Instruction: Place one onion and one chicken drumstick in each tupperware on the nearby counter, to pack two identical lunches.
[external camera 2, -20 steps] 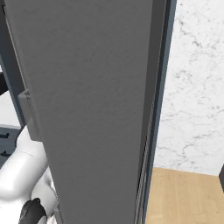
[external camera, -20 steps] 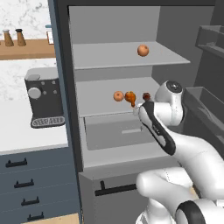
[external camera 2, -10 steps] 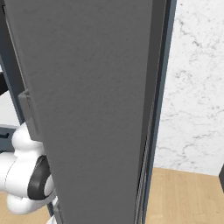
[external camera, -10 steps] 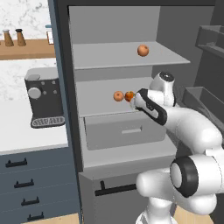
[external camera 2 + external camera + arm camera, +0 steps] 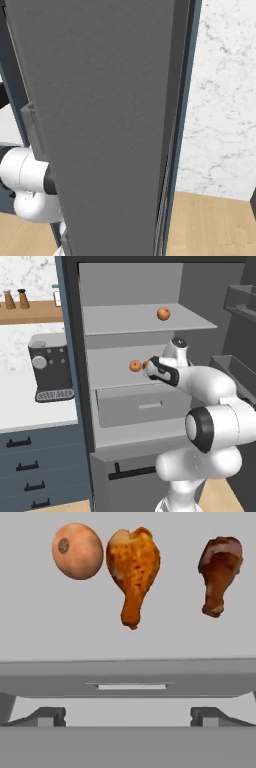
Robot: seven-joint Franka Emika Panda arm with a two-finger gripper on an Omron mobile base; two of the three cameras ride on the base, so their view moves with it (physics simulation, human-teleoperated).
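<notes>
On the fridge's middle shelf lie an onion [image 5: 77, 551], a golden chicken drumstick [image 5: 132, 567] right beside it, and a darker drumstick [image 5: 218, 569] further right. From the left base view the same onion [image 5: 135, 366] shows beside the drumstick [image 5: 145, 364], mostly hidden behind my hand. Another onion [image 5: 163, 313] rests on the top shelf. My gripper [image 5: 127, 717] is open, level with the middle shelf and a short way in front of the food, holding nothing. The white counter [image 5: 30, 406] lies to the left of the fridge. The tupperware is out of view.
A grey drawer [image 5: 140, 406] with a slim handle sits under the middle shelf. A coffee machine [image 5: 50, 371] stands on the counter below a wooden shelf [image 5: 30, 310]. The fridge's open door [image 5: 100, 125] blocks the right base view; door bins [image 5: 240, 298] hang at right.
My hand has risen and swung level toward the middle shelf, closing in on the onion and drumsticks. The jaws stayed wide open.
</notes>
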